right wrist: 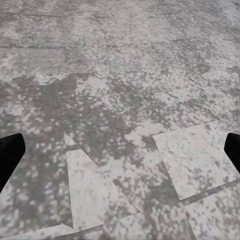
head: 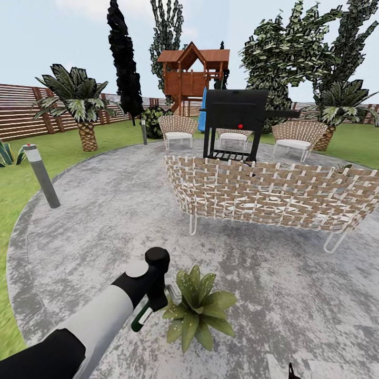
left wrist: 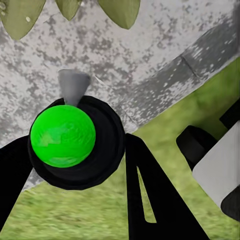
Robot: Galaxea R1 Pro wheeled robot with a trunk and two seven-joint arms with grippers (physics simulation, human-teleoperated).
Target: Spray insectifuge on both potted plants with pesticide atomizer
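Nearest to us in the head view, our left arm reached forward and down over the stone patio [head: 105,221]. Its left tool [head: 152,308] was closed around the atomizer [head: 143,316], whose green and white body poked out just beside a potted plant [head: 196,308]. In the left wrist view the atomizer [left wrist: 62,136] showed as a bright green round end in a black collar, pinched between the two black fingers [left wrist: 150,195], with a grey nozzle toward the plant's leaves [left wrist: 120,10]. A few pale specks dotted the leaves in the head view.

The right tool [right wrist: 120,150] hung over bare patio stone, its black fingertips [right wrist: 10,155] spread wide at the picture's edges with nothing between them.

Farther off stood a long wicker sofa [head: 273,192], with a grey post [head: 41,173] to the left at the lawn's edge. Behind came a black grill [head: 236,123], wicker chairs [head: 178,130], a palm [head: 79,102], a wooden playhouse [head: 190,76], the slat fence [head: 21,108] and tall trees.
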